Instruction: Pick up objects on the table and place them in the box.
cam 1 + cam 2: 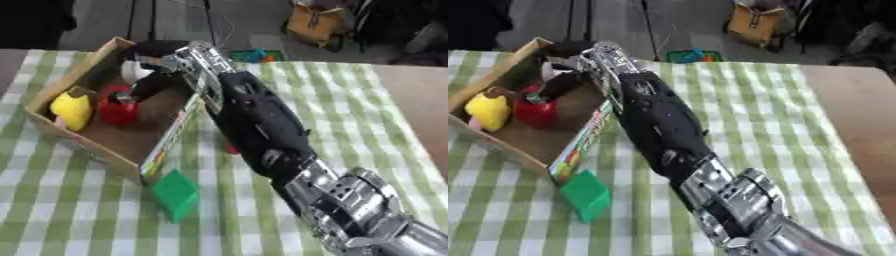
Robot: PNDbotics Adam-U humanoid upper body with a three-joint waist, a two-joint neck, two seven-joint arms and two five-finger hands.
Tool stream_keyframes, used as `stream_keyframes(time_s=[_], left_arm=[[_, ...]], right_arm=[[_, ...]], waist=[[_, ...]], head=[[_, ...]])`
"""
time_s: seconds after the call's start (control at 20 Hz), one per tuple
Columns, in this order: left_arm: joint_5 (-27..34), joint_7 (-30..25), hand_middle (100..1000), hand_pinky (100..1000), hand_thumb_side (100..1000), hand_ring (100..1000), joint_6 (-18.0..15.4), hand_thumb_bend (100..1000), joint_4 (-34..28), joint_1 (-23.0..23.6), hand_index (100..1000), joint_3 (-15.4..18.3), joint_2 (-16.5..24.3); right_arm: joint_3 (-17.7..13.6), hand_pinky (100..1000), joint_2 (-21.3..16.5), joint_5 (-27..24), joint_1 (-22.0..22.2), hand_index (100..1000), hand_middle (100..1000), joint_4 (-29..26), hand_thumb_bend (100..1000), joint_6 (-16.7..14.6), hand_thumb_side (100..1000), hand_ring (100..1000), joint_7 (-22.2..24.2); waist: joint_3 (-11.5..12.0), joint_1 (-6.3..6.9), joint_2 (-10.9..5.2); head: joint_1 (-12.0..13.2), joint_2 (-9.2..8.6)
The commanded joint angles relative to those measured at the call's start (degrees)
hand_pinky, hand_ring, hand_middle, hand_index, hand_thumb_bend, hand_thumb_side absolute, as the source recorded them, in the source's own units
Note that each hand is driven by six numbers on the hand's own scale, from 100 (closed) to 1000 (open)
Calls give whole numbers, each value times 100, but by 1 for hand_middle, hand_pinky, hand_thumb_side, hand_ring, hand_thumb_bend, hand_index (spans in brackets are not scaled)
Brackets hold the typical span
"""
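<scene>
An open cardboard box [42,104] lies at the table's far left. Inside it are a yellow object [72,110] by the left wall and a red rounded object [114,112] beside it. My right arm crosses the table from the lower right, and my right hand [157,80] is inside the box, its dark fingers stretched down to the top of the red object. A white patch [134,71] shows by the hand; I cannot tell what it is. A green block [175,194] lies on the cloth just outside the box's near corner. My left hand is out of sight.
A green-and-white checked cloth [367,125] covers the table, with bare brown tabletop [420,105] at the right. A small red thing [231,149] peeks out under my forearm. Something teal and orange [252,54] sits at the far edge.
</scene>
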Motion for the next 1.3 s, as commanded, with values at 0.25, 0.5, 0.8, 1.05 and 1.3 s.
stream_keyframes(time_s=[0.25,0.5,0.8,1.05,1.3], left_arm=[[13,-3,775,834,1000,846,1,100,-81,-74,770,12,76],[9,2,775,834,1000,846,2,100,-81,-51,770,23,85],[-55,62,775,835,1000,846,26,100,-81,91,771,88,159],[-100,109,775,835,1000,846,46,100,-81,165,770,122,169],[-130,141,775,834,1000,846,57,100,-81,210,770,142,157]], right_arm=[[-50,955,-92,-321,-176,1000,1000,-206,498,117,855,1000,331],[-45,905,-141,-520,-198,1000,1000,-448,377,41,880,1000,163],[13,839,-844,-1119,-224,1000,1000,-1883,200,64,970,968,-1000],[84,781,-1414,-1969,173,1000,1000,-3166,100,329,962,925,-1784],[44,774,-1777,-2783,892,1000,1000,-4674,100,682,930,915,-2281]], waist=[[-19,80,-188],[-56,98,-220],[-268,132,-344],[-440,221,-415],[-556,326,-454]], head=[[29,-17],[57,2],[242,115],[455,144],[582,188]])
